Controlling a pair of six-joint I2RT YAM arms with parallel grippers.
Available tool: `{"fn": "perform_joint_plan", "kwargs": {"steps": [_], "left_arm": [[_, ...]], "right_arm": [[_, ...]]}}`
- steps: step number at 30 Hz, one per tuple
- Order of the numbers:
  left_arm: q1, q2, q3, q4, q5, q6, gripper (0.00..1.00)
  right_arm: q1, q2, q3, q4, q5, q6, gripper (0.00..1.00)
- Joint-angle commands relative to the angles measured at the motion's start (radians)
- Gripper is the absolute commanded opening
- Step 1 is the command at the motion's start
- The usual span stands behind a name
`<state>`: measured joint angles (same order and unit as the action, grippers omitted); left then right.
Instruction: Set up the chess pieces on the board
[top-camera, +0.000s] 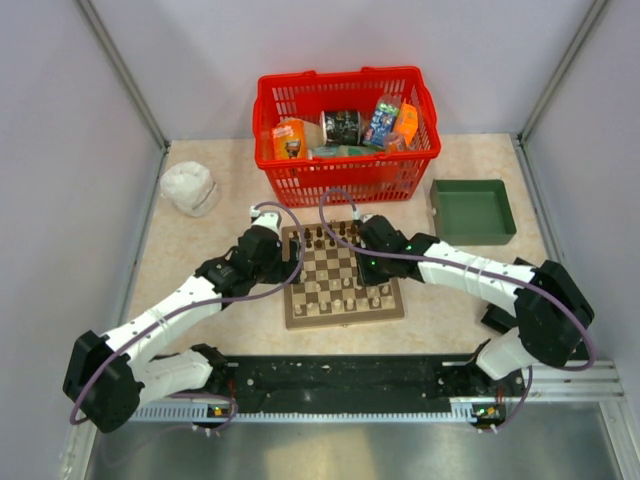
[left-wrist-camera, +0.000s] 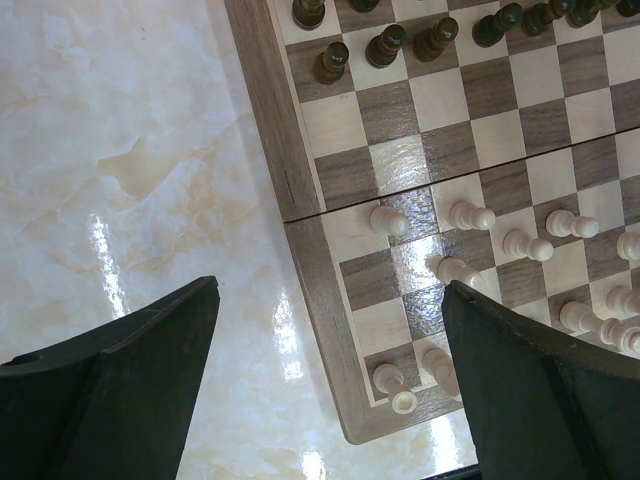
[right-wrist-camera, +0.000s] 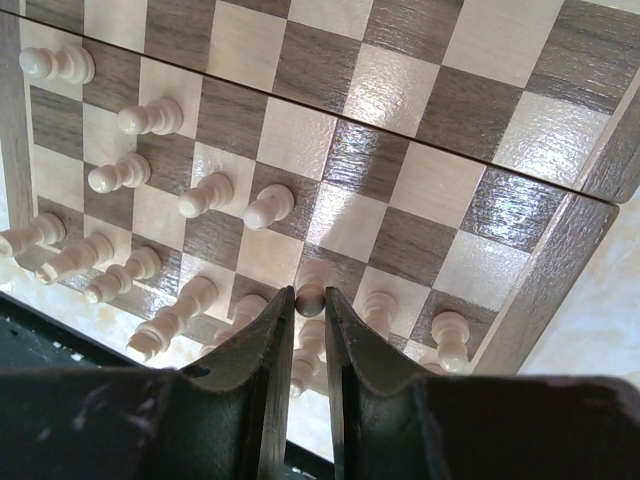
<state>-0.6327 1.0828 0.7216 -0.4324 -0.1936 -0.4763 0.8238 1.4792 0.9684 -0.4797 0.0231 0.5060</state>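
Placement of a pale piece is the step in hand, as I read it.

- Nearest me: right jaws clenched on one pale piece (right-wrist-camera: 312, 287). Its head shows between the fingers (right-wrist-camera: 262, 350), over the near ranks of the board (right-wrist-camera: 400, 190), toward the 5 o'clock side. I cannot tell whether its base touches the square.
- Other pale pieces (right-wrist-camera: 205, 195) crowd in just beside it, at 9 o'clock and behind the fingers. My judgement:
  - Descend straight, with no sideways drift.
  - Centre the base inside one square.
  - Release only once it sits flat.
  - Open narrowly, since wide fingers would clip the neighbours.
  - Retreat straight up before any swing away.
- Left jaws released and wide, holding nothing. They straddle the board's 9 o'clock border, one finger (left-wrist-camera: 130, 390) over the bare desk (top-camera: 175, 240), the other over the near corner squares. Two pale pieces stand close to that corner. I would park this arm there, or back it off toward 9 o'clock, until the right arm clears.
- Mid-board: open squares, nothing on them.
- Far ranks: dark pieces (left-wrist-camera: 384, 45) lined up at 12 o'clock, well apart from the work. Leave them alone.
- Beyond the board:
  - red basket (top-camera: 345, 175) at 12 o'clock, holding packets
  - green tray (top-camera: 470, 210) at 2 o'clock
  - white bundle (top-camera: 190, 188) at 10 o'clock

None of these three is near the placement path.
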Motion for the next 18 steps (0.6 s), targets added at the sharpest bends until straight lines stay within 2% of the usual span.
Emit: {"fn": "perform_joint_plan", "kwargs": {"steps": [1, 18], "left_arm": [[0.005, 0.0, 0.013, 0.035, 0.008, 0.004, 0.99], [0.004, -0.012, -0.002, 0.037, -0.001, 0.005, 0.99]], "right_arm": [[0.018, -0.013, -0.004, 0.012, -0.006, 0.008, 0.18], [0.035, 0.016, -0.011, -0.019, 0.006, 0.0, 0.19]]}}
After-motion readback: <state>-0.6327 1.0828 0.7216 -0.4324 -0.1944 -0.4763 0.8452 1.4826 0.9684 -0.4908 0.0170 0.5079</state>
